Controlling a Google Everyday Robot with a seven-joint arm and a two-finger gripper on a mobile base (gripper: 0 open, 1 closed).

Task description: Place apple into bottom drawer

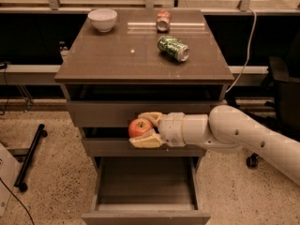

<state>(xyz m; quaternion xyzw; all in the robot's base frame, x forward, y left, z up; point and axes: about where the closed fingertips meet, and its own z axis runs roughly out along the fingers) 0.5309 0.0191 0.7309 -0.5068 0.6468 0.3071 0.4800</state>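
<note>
End effector (137,129), closed on the apple (139,127): one pale finger (149,116) curves over the fruit and the other lies beneath it, so the hold is top-and-bottom. The apple hangs in front of the middle drawer's face, above the open bottom drawer (147,186) and well clear of its floor. Whether it sits directly over the cavity or nearer the cabinet cannot be told from this one view. As a load, the apple is probably firm, fairly dense, smooth-skinned and round. It could roll in a slack grip and bruise if dropped, so a hold across its widest girth and a low release would suit it. The arm (243,135) enters from the right and is cut off at the frame edge. On the surface (117,55) above are a bowl (102,19), a green can (173,48) on its side and a second, reddish can (163,20). The fingers hide the apple's rear, the bottom drawer's front panel is cropped at the lower edge, and the upper drawers' interiors lie in shadow.
</note>
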